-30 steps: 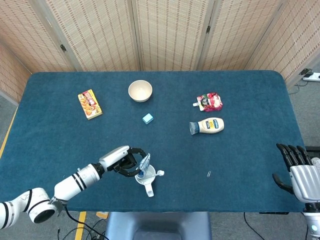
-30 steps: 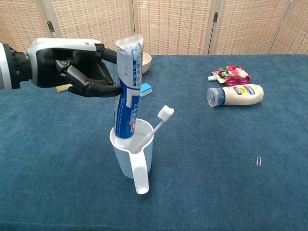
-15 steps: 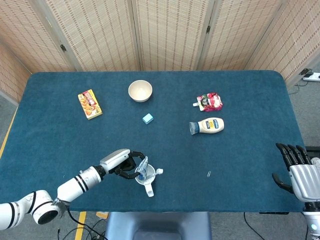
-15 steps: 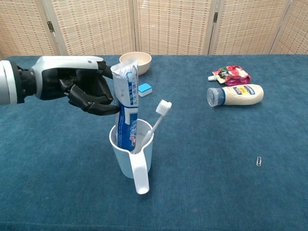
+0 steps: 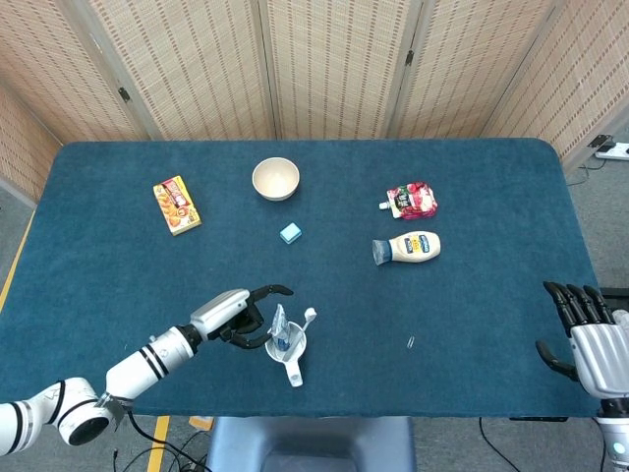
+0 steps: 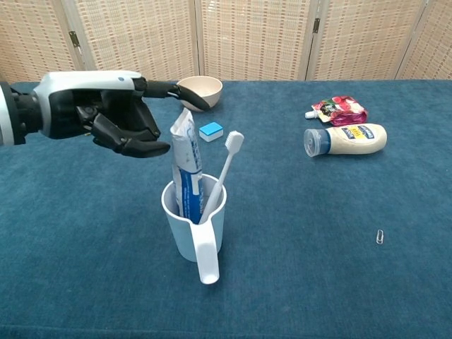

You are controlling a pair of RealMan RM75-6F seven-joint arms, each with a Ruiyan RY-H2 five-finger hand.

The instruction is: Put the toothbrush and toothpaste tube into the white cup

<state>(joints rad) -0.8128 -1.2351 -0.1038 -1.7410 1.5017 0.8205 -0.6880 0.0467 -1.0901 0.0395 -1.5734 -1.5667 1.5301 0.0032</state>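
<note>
White cup standing upright on the blue table, handle turned toward the near edge. Toothpaste tube upright inside the cup, leaning slightly, crimped end uppermost. Toothbrush in the same cup, just beside the tube at its 3 o'clock, bristle head up and tilted toward 1 o'clock.

My left hand hovers at 10 o'clock from the cup rim, fingers spread and holding nothing; one finger stretches out above the top of the tube, and a small gap shows between the curled fingers and the tube. In the head view the same hand lies at 9 o'clock from the cup.

My right hand hovers at the table's far right edge, well apart from the cup, fingers extended, apart, and empty.

Beyond the cup, toward 12 o'clock: a small blue block and a cream bowl. Toward 2 o'clock: a mayonnaise bottle on its side and a red pouch. At 3 o'clock, a paper clip. At 11 o'clock in the head view, an orange box.
</note>
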